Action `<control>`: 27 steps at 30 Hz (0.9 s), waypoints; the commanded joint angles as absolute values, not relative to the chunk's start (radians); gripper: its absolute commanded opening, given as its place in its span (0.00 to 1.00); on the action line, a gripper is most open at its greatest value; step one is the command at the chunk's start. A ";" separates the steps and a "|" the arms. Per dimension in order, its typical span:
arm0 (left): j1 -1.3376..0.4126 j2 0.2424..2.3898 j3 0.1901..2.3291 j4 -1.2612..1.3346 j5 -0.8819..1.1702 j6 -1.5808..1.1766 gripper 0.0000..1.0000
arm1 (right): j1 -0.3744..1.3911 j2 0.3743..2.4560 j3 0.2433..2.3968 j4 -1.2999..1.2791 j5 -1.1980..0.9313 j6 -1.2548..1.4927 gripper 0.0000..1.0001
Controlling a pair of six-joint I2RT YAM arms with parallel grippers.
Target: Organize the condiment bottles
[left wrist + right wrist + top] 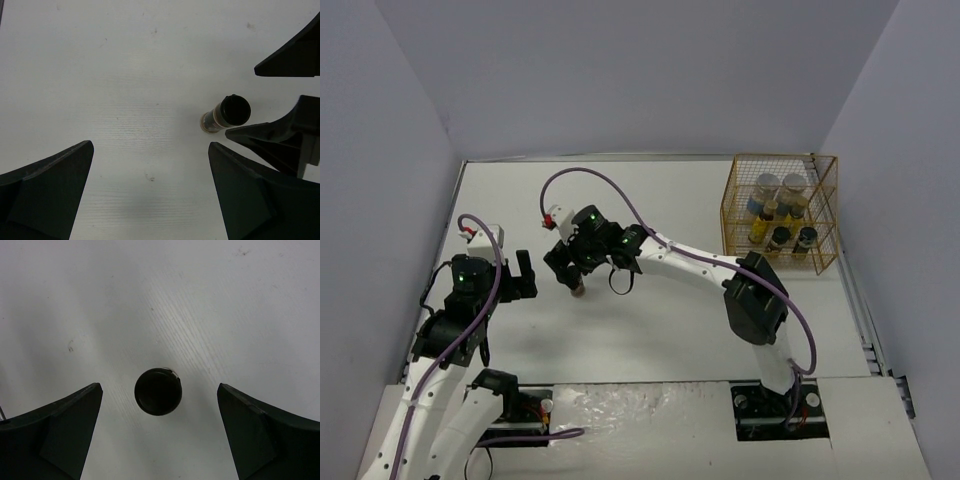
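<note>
Right end effector (582, 270) hung released, jaws wide either side of 1 black-lidded jar (158, 391) standing on the tabletop (225, 300), untouched; left end effector (150, 147) also spread, empty; pickup step, I judged; next called for descent, clench, carry toward the wire basket (728, 215).

A white table (650, 345) is being lit evenly from above. In the wrist views, faint parallel streaks and a few small dark specks are being shown on its surface. A gold wire basket (828, 205) is being kept upright at the far right corner of the table, with its open top being turned upward. The table is being enclosed by plain grey walls (620, 70) at the back and on both sides. A pale strip (863, 320) is being seen along its right edge.
</note>
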State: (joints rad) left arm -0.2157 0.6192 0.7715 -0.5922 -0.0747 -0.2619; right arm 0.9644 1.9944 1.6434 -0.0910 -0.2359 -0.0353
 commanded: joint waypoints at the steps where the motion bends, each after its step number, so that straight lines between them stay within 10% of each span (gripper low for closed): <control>1: -0.209 0.629 0.799 -0.526 -0.071 -0.247 0.97 | 0.974 2.039 1.706 -0.036 -0.246 -0.049 0.93; 9: -0.209 0.625 0.799 -0.525 -0.074 -0.248 0.97 | 0.983 2.095 1.702 -0.034 -0.239 -0.051 0.73; 20: -0.209 0.624 0.799 -0.525 -0.075 -0.247 0.97 | 0.944 1.959 1.595 -0.032 -0.151 -0.015 0.15; 27: -0.209 0.627 0.798 -0.525 -0.072 -0.246 0.97 | 0.782 1.634 1.390 -0.036 -0.046 0.121 0.08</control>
